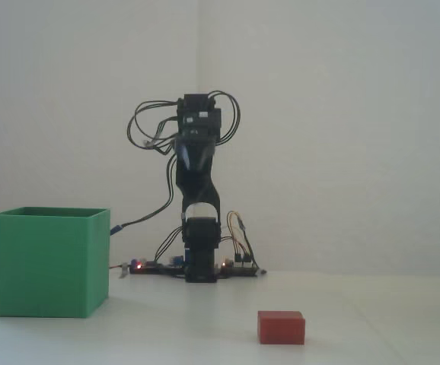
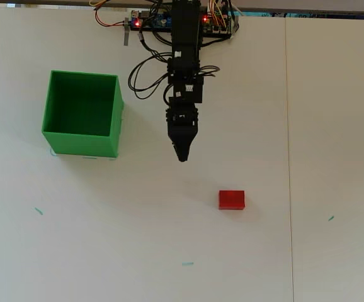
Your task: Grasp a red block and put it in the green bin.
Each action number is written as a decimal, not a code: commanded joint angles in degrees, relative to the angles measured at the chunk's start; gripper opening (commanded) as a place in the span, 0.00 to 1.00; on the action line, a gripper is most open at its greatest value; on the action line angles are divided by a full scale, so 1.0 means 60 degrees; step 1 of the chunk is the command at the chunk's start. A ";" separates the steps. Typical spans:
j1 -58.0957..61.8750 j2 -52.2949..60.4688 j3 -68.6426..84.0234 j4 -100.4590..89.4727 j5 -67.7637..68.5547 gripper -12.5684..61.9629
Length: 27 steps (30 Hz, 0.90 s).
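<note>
While the jaws hang pinched together, the red block [image 2: 232,199] lies well apart.

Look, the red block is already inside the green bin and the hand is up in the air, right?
Not quite. The block lies on the table, well apart from the bin, as the overhead view shows. The hand is indeed up in the air, holding nothing.

Small red block [image 2: 231,199] flat on the table, well apart from open-topped green bin [image 2: 81,113] standing upright
</note>
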State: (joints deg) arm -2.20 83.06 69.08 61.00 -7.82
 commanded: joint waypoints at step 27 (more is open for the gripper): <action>-0.2813 -0.5566 -0.7251 0.4116 -0.0967 0.65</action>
State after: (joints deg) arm -18.02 47.72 28.04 83.85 -13.54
